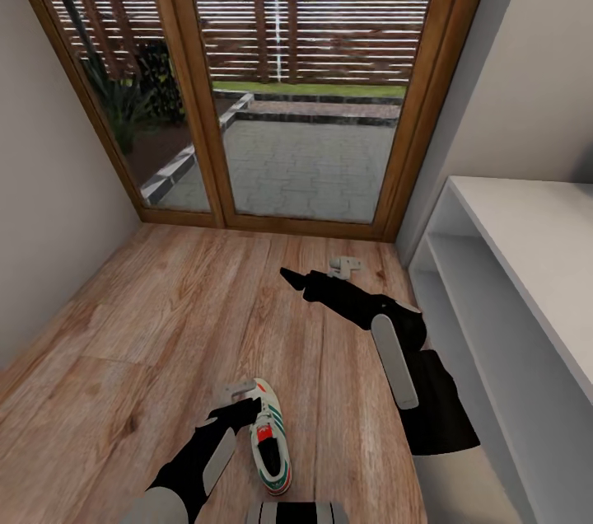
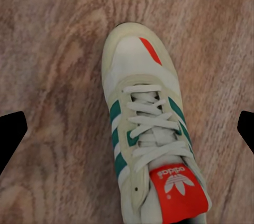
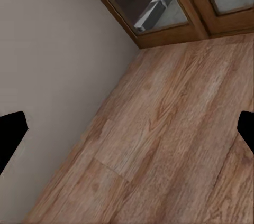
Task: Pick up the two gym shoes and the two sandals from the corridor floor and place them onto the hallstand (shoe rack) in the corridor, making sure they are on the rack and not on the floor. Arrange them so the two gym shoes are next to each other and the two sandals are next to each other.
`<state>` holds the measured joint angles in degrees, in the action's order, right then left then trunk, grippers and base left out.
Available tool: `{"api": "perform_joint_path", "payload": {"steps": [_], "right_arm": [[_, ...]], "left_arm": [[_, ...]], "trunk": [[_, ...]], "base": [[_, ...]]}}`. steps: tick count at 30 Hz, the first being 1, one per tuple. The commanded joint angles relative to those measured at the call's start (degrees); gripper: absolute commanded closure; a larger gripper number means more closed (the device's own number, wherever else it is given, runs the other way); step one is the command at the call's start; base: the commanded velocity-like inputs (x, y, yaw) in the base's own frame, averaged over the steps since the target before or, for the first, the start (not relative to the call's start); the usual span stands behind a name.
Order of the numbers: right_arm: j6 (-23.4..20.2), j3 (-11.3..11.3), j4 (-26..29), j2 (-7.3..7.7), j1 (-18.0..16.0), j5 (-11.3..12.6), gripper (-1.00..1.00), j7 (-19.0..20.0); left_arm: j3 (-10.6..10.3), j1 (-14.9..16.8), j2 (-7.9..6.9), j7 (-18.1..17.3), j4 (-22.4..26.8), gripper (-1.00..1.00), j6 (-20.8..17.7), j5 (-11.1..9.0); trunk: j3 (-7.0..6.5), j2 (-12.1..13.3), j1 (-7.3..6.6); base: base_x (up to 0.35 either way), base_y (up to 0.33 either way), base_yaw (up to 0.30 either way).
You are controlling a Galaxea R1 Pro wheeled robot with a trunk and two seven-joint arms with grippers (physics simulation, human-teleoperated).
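Head view: a gym shoe (image 1: 270, 446) is being shown lying on the corridor floor (image 1: 165, 326), with the left claw (image 1: 239, 397) spread wide just above its laces. The right claw (image 1: 344, 267), also spread wide, is being held empty near the hallstand (image 1: 527, 260).

Light brown wood-grain plank floor (image 1: 206, 318) of a narrow corridor, ending at a wood-framed glass door. One off-white lace-up sneaker (image 1: 269, 446) with green side stripes and a red-orange tongue rests directly on the planks, sole down, well short of the door. Left wrist view: the same sneaker (image 2: 150, 129) from above, laces tied, surrounded by bare planks (image 2: 53, 49).
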<state>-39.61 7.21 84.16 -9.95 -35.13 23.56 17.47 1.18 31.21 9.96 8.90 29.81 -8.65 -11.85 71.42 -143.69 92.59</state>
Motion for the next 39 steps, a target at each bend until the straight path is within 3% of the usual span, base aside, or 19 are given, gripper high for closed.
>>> {"api": "perform_joint_path", "payload": {"steps": [1, 9, 10, 13, 23, 39], "right_arm": [[-0.30, -0.07, 0.04, -0.01, -0.03, 0.20, -1.00, 0.12], [-0.30, 0.15, 0.04, 0.02, -0.03, 0.71, -1.00, 0.11], [-0.36, 0.23, 0.04, 0.02, -0.03, 0.78, -1.00, 0.11], [-0.37, 0.17, 0.04, 0.02, -0.03, 0.78, -1.00, 0.11], [-0.35, 0.14, 0.04, 0.02, -0.03, 0.79, -1.00, 0.11], [-0.22, 0.37, 0.11, 0.02, -0.03, 0.79, -1.00, 0.19]], "left_arm": [[0.10, 0.00, 0.04, 0.16, 0.14, -1.00, -0.32, -0.37], [-0.36, 0.02, 0.01, 0.15, 0.16, -1.00, -0.33, -0.37], [-1.49, 0.00, -0.02, 0.15, 0.16, -1.00, -0.40, -0.37], [-1.66, 0.00, -0.02, 0.15, 0.17, -1.00, -0.40, -0.37], [-1.71, 0.00, -0.10, 0.17, 0.17, -1.00, -0.41, -0.37], [-1.74, -0.09, -0.11, 0.21, 0.17, -1.00, -0.41, -0.37]], "trunk": [[0.05, -0.02, -0.01], [0.05, -0.02, -0.01], [0.05, -0.02, -0.01], [0.05, -0.02, -0.01], [0.05, -0.02, -0.01], [0.05, -0.02, -0.01]], "base": [[0.000, 0.000, 0.000], [0.000, 0.000, 0.000], [0.000, 0.000, 0.000], [-0.025, 0.000, 0.000], [-0.176, 0.000, 0.000], [-0.025, 0.000, 0.000]]}}
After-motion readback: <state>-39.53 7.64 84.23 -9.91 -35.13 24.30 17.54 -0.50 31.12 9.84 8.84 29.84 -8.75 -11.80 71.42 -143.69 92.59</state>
